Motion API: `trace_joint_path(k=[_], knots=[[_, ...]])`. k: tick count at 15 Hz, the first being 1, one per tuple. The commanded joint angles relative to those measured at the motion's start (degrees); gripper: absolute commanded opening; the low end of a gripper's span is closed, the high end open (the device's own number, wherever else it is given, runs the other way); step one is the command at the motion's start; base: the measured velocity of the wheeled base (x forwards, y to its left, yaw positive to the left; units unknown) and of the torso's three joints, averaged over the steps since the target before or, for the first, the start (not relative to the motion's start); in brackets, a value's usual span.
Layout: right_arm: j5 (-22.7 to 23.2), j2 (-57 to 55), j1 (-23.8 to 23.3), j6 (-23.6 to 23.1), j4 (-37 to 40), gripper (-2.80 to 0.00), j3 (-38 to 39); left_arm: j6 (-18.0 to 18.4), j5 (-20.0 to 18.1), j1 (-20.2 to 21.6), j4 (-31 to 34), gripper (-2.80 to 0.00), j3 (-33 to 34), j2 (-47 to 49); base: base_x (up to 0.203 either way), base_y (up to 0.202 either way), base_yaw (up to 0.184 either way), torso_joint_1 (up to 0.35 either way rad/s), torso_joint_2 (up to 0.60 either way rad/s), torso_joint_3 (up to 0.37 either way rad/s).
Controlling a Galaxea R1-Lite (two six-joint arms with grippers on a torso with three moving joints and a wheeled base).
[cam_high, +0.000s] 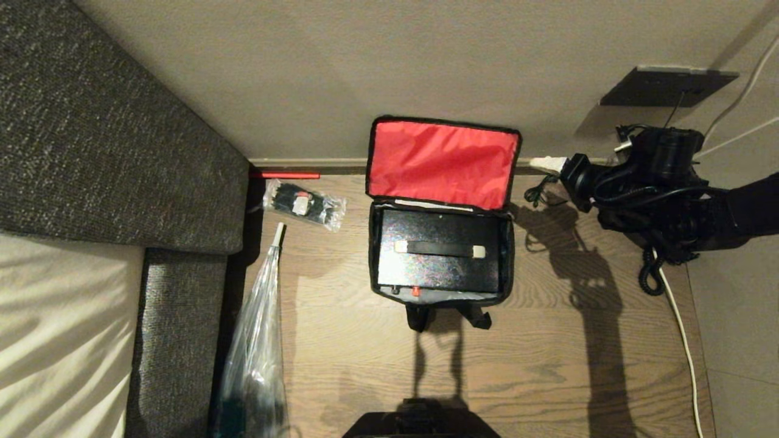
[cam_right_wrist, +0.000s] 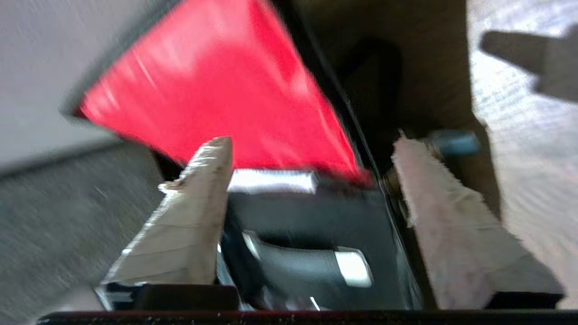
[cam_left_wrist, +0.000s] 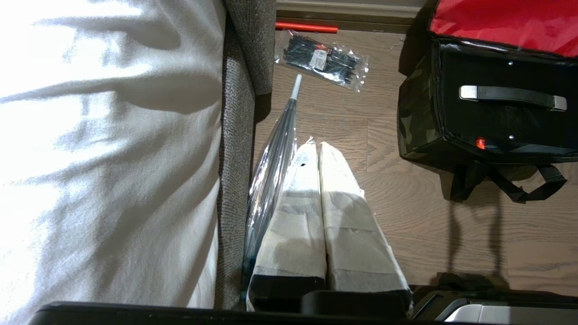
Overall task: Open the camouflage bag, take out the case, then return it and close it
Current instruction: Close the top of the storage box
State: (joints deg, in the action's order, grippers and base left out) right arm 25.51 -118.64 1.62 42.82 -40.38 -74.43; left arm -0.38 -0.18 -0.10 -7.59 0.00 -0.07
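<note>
Head view: the camouflage bag sits open on a wooden floor, against the base of a beige wall. Its lid is propped back against the wall, showing red lining. The black case lies flat inside the bag, its handle strip with whitish ends facing up and a small red dot at its near edge. The right arm hangs to the right of the bag, its pincer near the lid's right edge, touching nothing. To the left lie a clear packet of black cable ties, a folded clear plastic umbrella and a grey sofa.

Left wrist view: the left pincer hovers over the floor beside the sofa, its padded fingers pressed together, empty. The packet's label is too small to read.

Right wrist view: blurred. The right pincer's fingers stand wide apart, with the red lid and the case handle between them, nothing held.
</note>
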Motion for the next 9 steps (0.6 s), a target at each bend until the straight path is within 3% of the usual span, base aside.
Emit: trace_joint_path(k=[1,2,9], knots=[[0.3,-5.4,0.0,5.7,-5.0,0.00,-3.4,-0.1,0.0,0.0,-0.1,-2.80,2.3,0.1,0.000,0.000,0.000,0.000,0.00,0.000],[0.6,-6.9,0.0,8.9,-8.1,0.00,-5.2,-0.1,0.0,0.0,-0.1,-2.80,2.3,0.1,0.000,0.000,0.000,0.000,0.00,0.000],[3.5,-12.1,1.0,12.3,-11.1,0.00,-11.5,0.0,0.0,0.0,-0.1,-2.80,2.3,0.1,0.000,0.000,0.000,0.000,0.00,0.000]])
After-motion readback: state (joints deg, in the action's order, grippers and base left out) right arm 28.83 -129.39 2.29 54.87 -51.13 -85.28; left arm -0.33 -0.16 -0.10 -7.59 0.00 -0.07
